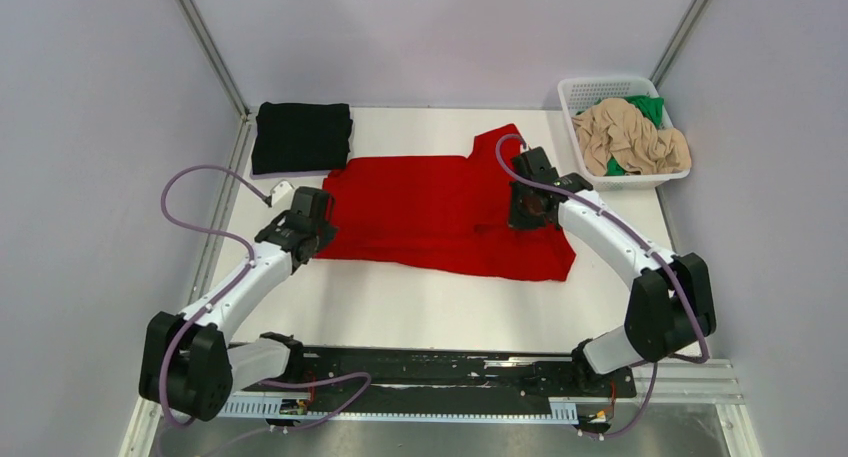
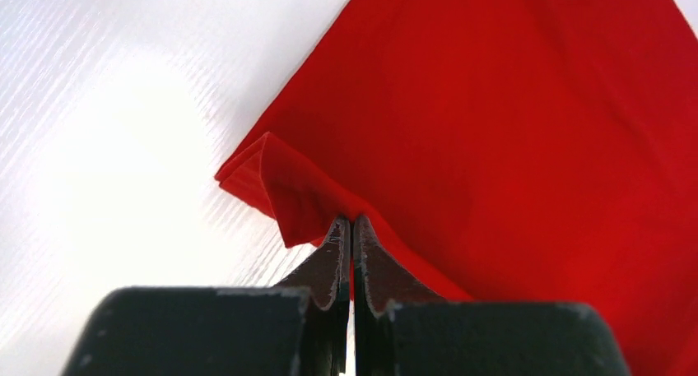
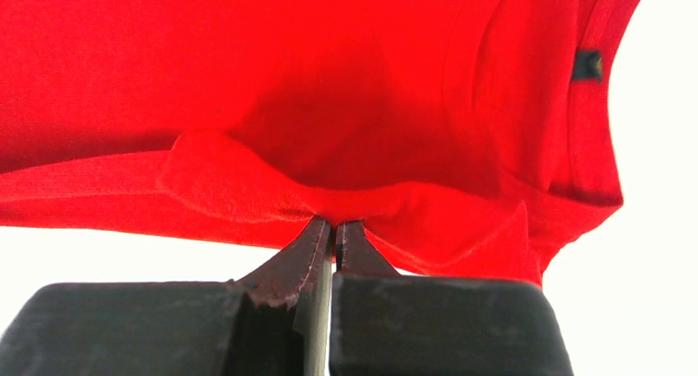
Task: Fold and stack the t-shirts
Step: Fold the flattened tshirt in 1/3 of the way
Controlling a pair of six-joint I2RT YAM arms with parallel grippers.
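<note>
The red t-shirt (image 1: 430,212) lies spread across the middle of the white table. My left gripper (image 1: 312,229) is shut on its left edge, pinching a fold of red cloth (image 2: 304,199) between the closed fingertips. My right gripper (image 1: 527,209) is shut on the shirt's right part, near the collar; the red cloth (image 3: 346,146) bunches at its tips. The black t-shirt (image 1: 301,136) lies folded at the back left. The beige t-shirt (image 1: 630,137) and the green t-shirt (image 1: 645,108) are crumpled in the basket.
A white lattice basket (image 1: 585,89) stands at the back right corner. Grey walls enclose the table (image 1: 400,307) on three sides. A black rail (image 1: 440,372) carrying the arm bases runs along the near edge.
</note>
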